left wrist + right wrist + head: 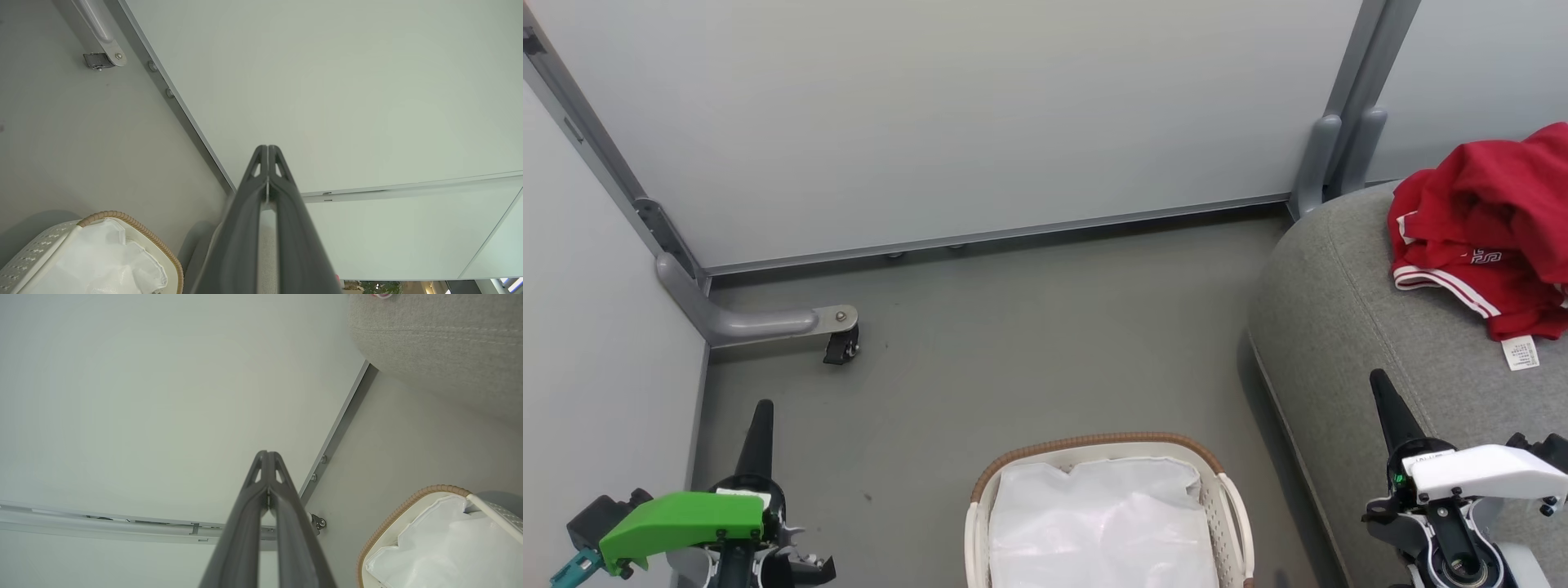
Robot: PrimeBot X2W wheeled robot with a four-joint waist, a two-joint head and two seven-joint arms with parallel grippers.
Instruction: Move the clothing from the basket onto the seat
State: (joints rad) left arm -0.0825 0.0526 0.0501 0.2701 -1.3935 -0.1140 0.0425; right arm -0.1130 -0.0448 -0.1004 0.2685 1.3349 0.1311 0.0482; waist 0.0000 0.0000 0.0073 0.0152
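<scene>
The red clothing (1490,229), with white striped trim and a small white tag, lies bunched on the grey seat (1339,310) at the right; a sliver of it (380,295) peeks in at the top of the right wrist view. The white basket (1232,506) with its brown rim stands on the floor at bottom centre, holding just the white liner (1098,523). My left gripper (760,408) is shut and empty at the lower left, well left of the basket. My right gripper (1380,382) is shut and empty over the seat's front edge, below the clothing.
Pale partition walls (980,114) close the back and left. A grey bracket foot with a black caster (840,345) juts onto the floor at left. Grey floor (1029,343) lies between the basket and the wall. The seat (441,347) bulges beside the basket (402,516).
</scene>
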